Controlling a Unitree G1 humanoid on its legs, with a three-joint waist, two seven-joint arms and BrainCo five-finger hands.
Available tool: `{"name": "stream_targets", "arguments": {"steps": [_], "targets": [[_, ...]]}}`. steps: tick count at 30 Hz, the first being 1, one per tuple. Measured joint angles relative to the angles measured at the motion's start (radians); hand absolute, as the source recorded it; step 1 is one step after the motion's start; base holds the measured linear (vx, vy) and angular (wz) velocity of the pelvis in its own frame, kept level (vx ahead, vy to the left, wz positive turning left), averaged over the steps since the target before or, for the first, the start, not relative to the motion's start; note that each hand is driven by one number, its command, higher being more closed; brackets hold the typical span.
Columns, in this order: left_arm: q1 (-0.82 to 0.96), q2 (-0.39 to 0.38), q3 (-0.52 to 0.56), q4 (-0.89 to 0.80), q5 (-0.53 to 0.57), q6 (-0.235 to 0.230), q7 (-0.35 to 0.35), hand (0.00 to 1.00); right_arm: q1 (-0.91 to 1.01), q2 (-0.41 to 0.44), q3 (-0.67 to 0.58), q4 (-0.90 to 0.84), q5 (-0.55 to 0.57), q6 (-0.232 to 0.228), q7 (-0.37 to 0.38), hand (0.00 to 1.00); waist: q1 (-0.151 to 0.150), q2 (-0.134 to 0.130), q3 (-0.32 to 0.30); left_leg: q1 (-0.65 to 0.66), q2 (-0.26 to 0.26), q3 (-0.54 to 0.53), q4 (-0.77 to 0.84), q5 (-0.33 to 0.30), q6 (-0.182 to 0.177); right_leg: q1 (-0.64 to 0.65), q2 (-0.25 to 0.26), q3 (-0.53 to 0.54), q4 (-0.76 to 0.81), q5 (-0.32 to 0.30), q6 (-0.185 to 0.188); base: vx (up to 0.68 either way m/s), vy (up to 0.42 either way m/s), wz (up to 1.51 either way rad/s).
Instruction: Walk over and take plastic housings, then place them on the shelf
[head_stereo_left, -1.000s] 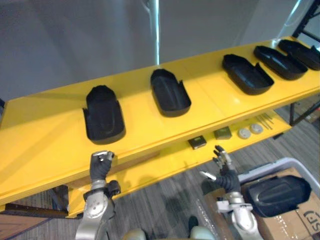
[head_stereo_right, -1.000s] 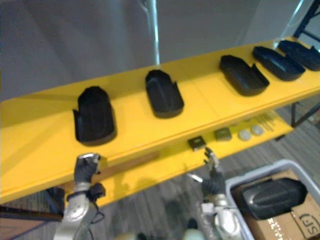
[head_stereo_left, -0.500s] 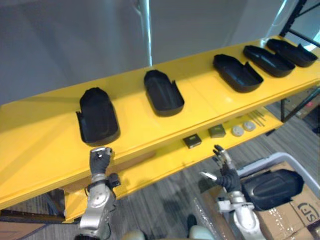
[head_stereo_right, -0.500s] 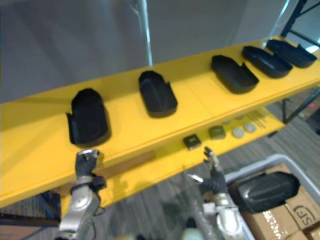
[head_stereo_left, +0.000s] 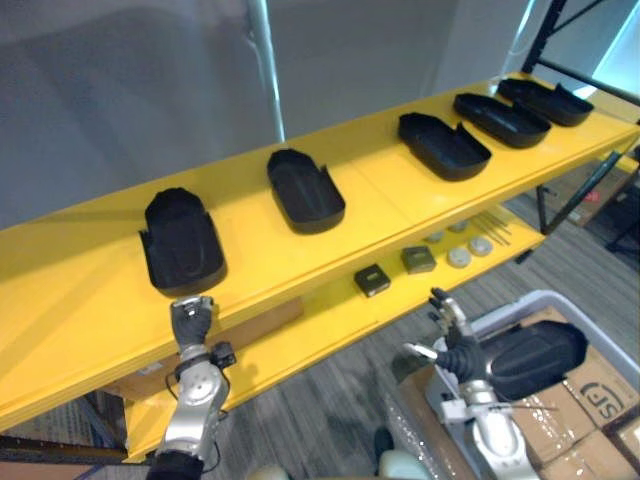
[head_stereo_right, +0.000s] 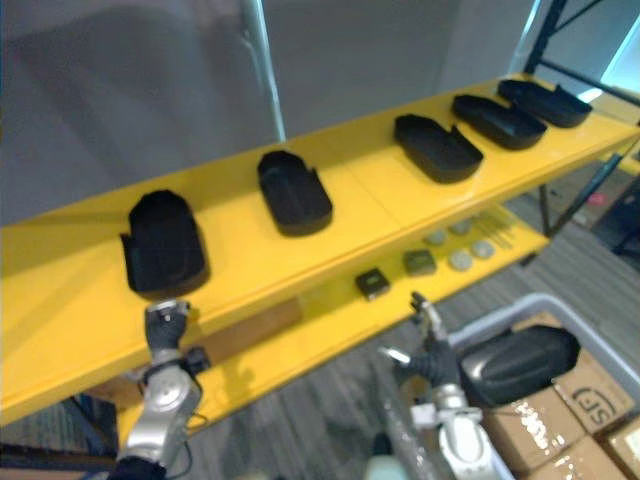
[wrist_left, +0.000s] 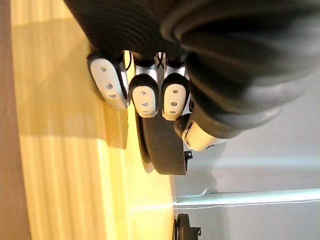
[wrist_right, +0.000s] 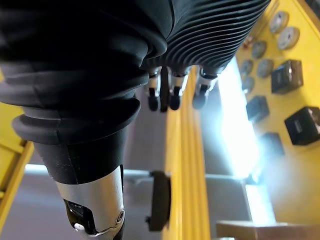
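Several black plastic housings lie in a row on the top board of the yellow shelf (head_stereo_left: 380, 195): one at the left (head_stereo_left: 183, 243), one in the middle (head_stereo_left: 305, 190) and more toward the right (head_stereo_left: 443, 146). Another housing (head_stereo_left: 535, 358) rests in a grey bin (head_stereo_left: 520, 312) at the lower right. My left hand (head_stereo_left: 192, 322) is raised just below the leftmost housing (wrist_left: 160, 145), fingers (wrist_left: 144, 100) curled and holding nothing. In front of the lower shelf, my right hand (head_stereo_left: 447, 335) is held up beside the bin, fingers (wrist_right: 172, 95) straight and empty.
The lower yellow shelf (head_stereo_left: 330, 315) carries small dark boxes (head_stereo_left: 371, 280) and round discs (head_stereo_left: 459, 257). Cardboard boxes (head_stereo_left: 600, 385) lie inside the bin, under the housing. A grey wall runs behind the shelf, and a dark rack frame (head_stereo_left: 575, 75) rises at the far right.
The whole picture has shifted, so the camera has moved; more of the bin and the shelf's right end shows. Both hands keep their poses, and no housing has moved.
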Motion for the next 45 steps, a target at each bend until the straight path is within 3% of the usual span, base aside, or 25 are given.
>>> {"name": "stream_targets", "arguments": {"steps": [9,15,28,30,31,34,39,43,45], "targets": [[-0.029,0.0,0.002,0.043,0.0,-0.035,0.069,1.0,0.0,0.0,0.0,0.011,0.0,0.0,0.003,0.0,-0.002,-0.005,0.011,0.001,-0.002,0.003,-0.002,0.005,-0.001,-0.002,-0.001,0.004,-0.004,0.009,0.002,-0.01,0.024,-0.01],[-0.046,0.0,0.024,0.073,0.0,-0.072,0.101,1.0,-0.001,0.0,-0.001,0.011,0.0,0.0,0.017,0.0,-0.023,-0.003,0.037,0.0,-0.002,0.007,-0.012,0.008,-0.005,-0.012,-0.001,0.006,-0.009,0.014,-0.002,-0.04,0.016,-0.02],[-0.096,0.0,0.067,0.093,-0.001,-0.077,0.135,1.0,-0.001,-0.023,-0.019,0.01,0.0,0.0,0.023,0.0,-0.027,0.008,0.077,-0.008,-0.002,0.01,-0.021,0.013,-0.013,-0.038,0.003,0.012,-0.007,0.021,-0.006,-0.03,0.008,-0.03],[-0.154,0.005,0.126,0.148,-0.003,-0.069,0.146,1.0,-0.002,-0.024,-0.019,0.008,0.0,0.0,0.025,0.0,-0.029,0.008,0.077,-0.015,-0.001,0.009,-0.021,0.014,-0.015,-0.041,0.004,0.012,-0.007,0.022,-0.007,-0.02,0.002,-0.01],[-0.195,0.03,0.175,0.189,-0.011,-0.065,0.158,1.0,-0.003,-0.024,-0.019,0.0,0.0,0.0,0.03,0.0,-0.036,0.006,0.079,-0.016,0.0,0.009,-0.021,0.016,-0.018,-0.047,0.005,0.013,-0.008,0.024,-0.009,-0.02,0.006,-0.05],[-0.204,0.097,0.184,0.2,-0.012,-0.065,0.166,1.0,-0.002,-0.027,-0.022,-0.006,0.0,0.0,0.039,0.0,-0.053,0.003,0.09,-0.016,0.001,0.014,-0.022,0.035,-0.014,-0.048,0.01,0.022,-0.008,0.033,-0.012,0.03,0.029,-0.1],[-0.268,0.12,0.188,0.24,-0.02,-0.065,0.167,1.0,-0.007,-0.026,-0.022,-0.01,0.0,0.001,0.042,0.0,-0.055,0.009,0.1,-0.016,-0.004,0.031,-0.013,0.037,-0.002,-0.052,0.005,0.032,-0.012,0.046,0.001,0.08,0.06,-0.07],[-0.268,0.119,0.19,0.233,-0.022,-0.082,0.172,1.0,-0.01,-0.025,-0.022,-0.041,0.0,0.001,0.043,0.0,-0.055,0.012,0.103,-0.016,-0.005,0.031,-0.013,0.032,0.004,-0.051,0.004,0.032,-0.011,0.045,0.0,0.04,0.049,0.02],[-0.22,0.098,0.225,0.126,-0.017,-0.085,0.199,1.0,-0.008,-0.02,-0.022,-0.05,0.0,0.001,0.045,0.0,-0.054,0.007,0.114,-0.016,-0.005,0.028,-0.011,0.028,0.009,-0.049,0.004,0.027,-0.008,0.04,0.003,-0.01,0.025,0.04]]}}
